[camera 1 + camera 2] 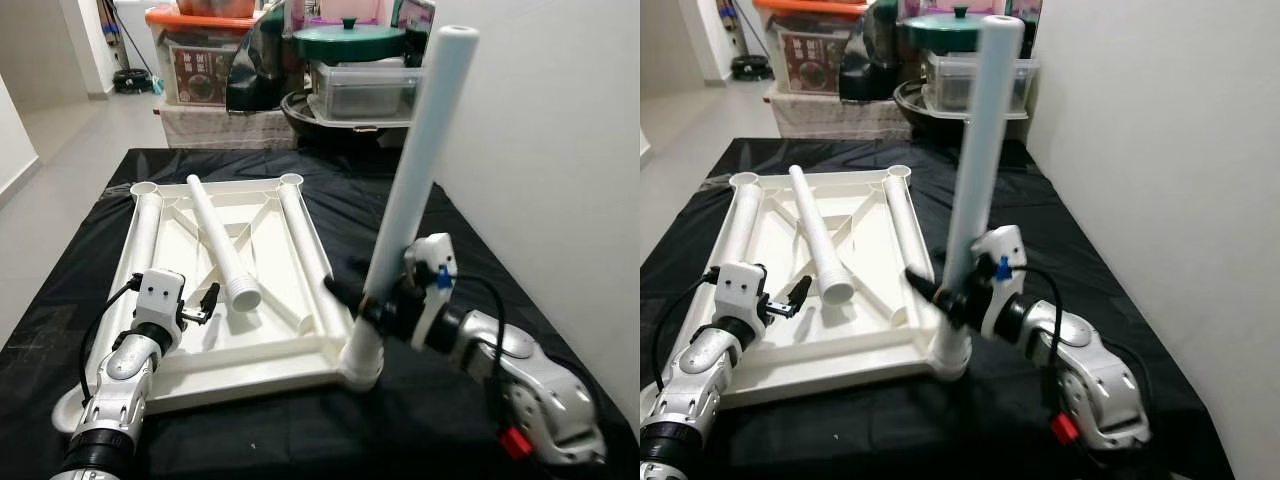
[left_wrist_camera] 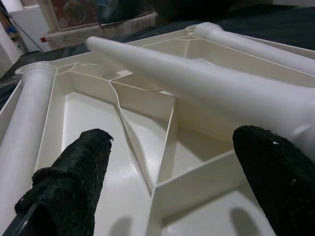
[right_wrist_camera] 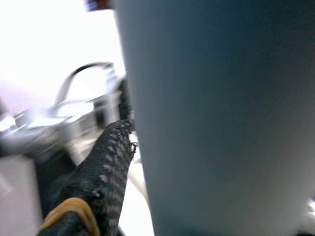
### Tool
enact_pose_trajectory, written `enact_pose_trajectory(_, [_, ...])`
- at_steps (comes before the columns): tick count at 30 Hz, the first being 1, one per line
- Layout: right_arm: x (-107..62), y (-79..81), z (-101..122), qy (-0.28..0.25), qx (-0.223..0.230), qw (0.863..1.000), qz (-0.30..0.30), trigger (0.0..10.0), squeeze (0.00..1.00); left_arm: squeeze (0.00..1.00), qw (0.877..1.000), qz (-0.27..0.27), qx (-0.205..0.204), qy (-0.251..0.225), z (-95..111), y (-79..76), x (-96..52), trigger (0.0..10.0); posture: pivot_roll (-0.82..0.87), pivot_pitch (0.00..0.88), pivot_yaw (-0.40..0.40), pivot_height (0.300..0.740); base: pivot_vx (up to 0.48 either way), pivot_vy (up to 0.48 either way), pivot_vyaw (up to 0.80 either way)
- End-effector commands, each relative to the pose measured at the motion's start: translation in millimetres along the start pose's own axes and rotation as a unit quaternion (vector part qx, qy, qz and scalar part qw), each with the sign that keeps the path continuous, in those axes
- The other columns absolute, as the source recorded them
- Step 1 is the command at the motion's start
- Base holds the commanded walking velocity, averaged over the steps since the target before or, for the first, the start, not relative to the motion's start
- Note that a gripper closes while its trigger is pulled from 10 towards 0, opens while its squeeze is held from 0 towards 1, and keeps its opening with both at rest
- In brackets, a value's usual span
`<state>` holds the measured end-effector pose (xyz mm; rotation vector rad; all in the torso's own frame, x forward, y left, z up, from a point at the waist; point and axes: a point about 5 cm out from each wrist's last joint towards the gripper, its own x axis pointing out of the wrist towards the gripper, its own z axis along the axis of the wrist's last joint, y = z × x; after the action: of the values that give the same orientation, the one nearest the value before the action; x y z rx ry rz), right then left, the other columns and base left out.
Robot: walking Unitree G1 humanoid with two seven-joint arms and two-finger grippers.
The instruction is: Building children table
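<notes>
My right gripper (image 1: 368, 305) is clenched on the upright table leg (image 1: 420, 170), low down, just above its corner socket on the upturned white tabletop (image 1: 265, 350). Left gripper (image 1: 205, 303) spread apart, empty, over the tabletop's near rib. Loose leg (image 1: 222, 240) lies inside the tabletop, long axis running away from me, threaded end nearest my left fingers (image 2: 74, 182).

White plastic upturned tabletop (image 1: 205, 350) and white tube legs (image 1: 420, 150) on black cloth (image 1: 480, 250); dark green pot lid (image 1: 348, 40) far, orange-lidded box (image 1: 190, 20) far left.
</notes>
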<state>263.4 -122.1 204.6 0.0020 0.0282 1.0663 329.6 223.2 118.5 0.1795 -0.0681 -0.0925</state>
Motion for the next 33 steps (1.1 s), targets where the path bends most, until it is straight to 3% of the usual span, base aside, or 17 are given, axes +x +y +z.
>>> enact_pose_trajectory(1, [0.9,-0.3,-10,0.014,0.021,1.000,0.011,0.0,0.00,0.00,1.000,-0.002,0.001,0.004,-3,-1.3,-1.1,10.0,0.05,0.000,-0.085,0.740,0.000,0.000,0.00])
enact_pose_trajectory(2, [0.6,-3.8,-12,0.015,0.030,0.999,0.002,0.0,0.00,0.00,1.000,-0.002,0.001,0.004,-2,-1.1,-1.0,10.0,0.05,0.000,-0.085,0.740,0.000,0.000,0.00])
enact_pose_trajectory(3, [2.3,-21.4,-20,0.030,0.041,0.996,-0.080,0.0,0.00,0.00,1.000,0.000,0.002,0.004,-2,-0.2,-1.1,10.0,0.05,0.000,-0.086,0.740,0.000,0.000,0.00])
enact_pose_trajectory(6, [2.2,-27.3,-23,0.038,0.043,0.993,-0.106,0.0,0.00,0.00,1.000,0.000,0.002,0.004,-2,0.2,-1.2,10.0,0.05,0.000,-0.086,0.740,0.000,0.000,0.00])
enact_pose_trajectory(7, [-0.9,-49.2,-28,0.031,0.067,0.970,-0.230,0.0,0.00,0.00,1.000,0.000,0.002,0.004,-2,0.0,-1.6,10.0,0.05,0.000,-0.084,0.740,0.000,0.000,0.00])
enact_pose_trajectory(8, [-0.9,-49.2,-28,0.031,0.067,0.970,-0.230,0.0,0.00,0.00,1.000,0.000,0.002,0.004,-2,0.0,-1.6,10.0,0.05,0.000,-0.084,0.740,0.000,0.000,0.00])
enact_pose_trajectory(9, [-4.8,-62.7,-33,0.032,0.089,0.945,-0.314,0.0,0.00,0.00,1.000,-0.001,0.002,0.005,-3,-0.2,-1.9,10.0,0.05,0.000,-0.084,0.740,0.000,0.000,0.00])
enact_pose_trajectory(10, [-4.8,-62.7,-33,0.032,0.089,0.945,-0.314,0.0,0.00,0.00,1.000,-0.001,0.002,0.005,-3,-0.2,-1.9,10.0,0.05,0.000,-0.084,0.740,0.000,0.000,0.00])
enact_pose_trajectory(12, [-10.9,-71.5,-39,0.007,0.143,0.891,-0.430,0.0,0.00,0.00,1.000,-0.003,0.003,0.004,-3,-0.8,-2.2,10.0,0.06,0.000,-0.084,0.740,0.000,0.000,0.00])
enact_pose_trajectory(16, [-10.4,-63.5,-38,-0.007,0.148,0.879,-0.454,0.0,0.00,0.00,1.000,-0.004,0.003,0.003,-2,-0.8,-2.4,10.0,0.06,0.000,-0.081,0.740,0.000,0.000,0.00])
enact_pose_trajectory(18, [-4.6,-53.4,-35,-0.008,0.134,0.885,-0.446,10.0,0.00,0.00,1.000,-0.007,0.003,0.000,-1,-1.3,-2.9,10.0,0.05,0.000,-0.079,0.740,0.000,0.000,0.00])
enact_pose_trajectory(27, [5.9,-46.4,-28,-0.029,0.119,0.899,-0.421,10.0,0.00,0.00,1.000,-0.016,-0.004,-0.025,10,-9.5,-6.2,10.0,0.05,0.000,-0.073,0.740,0.000,0.000,0.00])
enact_pose_trajectory(28, [6.7,-47.4,-21,-0.042,0.121,0.900,-0.416,10.0,1.00,0.00,0.998,-0.023,0.002,-0.066,29,-18.5,-8.7,10.0,0.05,0.000,-0.074,0.740,0.000,0.000,0.00])
enact_pose_trajectory(29, [6.7,-47.4,-21,-0.042,0.121,0.900,-0.416,10.0,1.00,0.00,0.998,-0.023,0.002,-0.066,29,-18.5,-8.7,10.0,0.05,0.000,-0.074,0.740,0.000,0.000,0.00])
enact_pose_trajectory(30, [6.8,-46.8,-12,-0.053,0.118,0.916,-0.381,10.0,0.00,0.00,0.993,-0.027,0.003,-0.116,55,-28.9,-13.3,10.0,0.05,0.000,-0.072,0.740,0.000,0.000,0.00])
enact_pose_trajectory(31, [6.8,-46.8,-12,-0.053,0.118,0.916,-0.381,10.0,0.00,0.00,0.993,-0.027,0.003,-0.116,55,-28.9,-13.3,10.0,0.05,0.000,-0.072,0.740,0.000,0.000,0.00])
enact_pose_trajectory(33, [3.5,-34.6,6,-0.085,0.099,0.951,-0.280,10.0,0.00,0.00,0.989,-0.049,0.007,-0.140,69,-43.9,-26.7,10.0,0.05,0.000,-0.060,0.740,0.000,0.000,0.00])
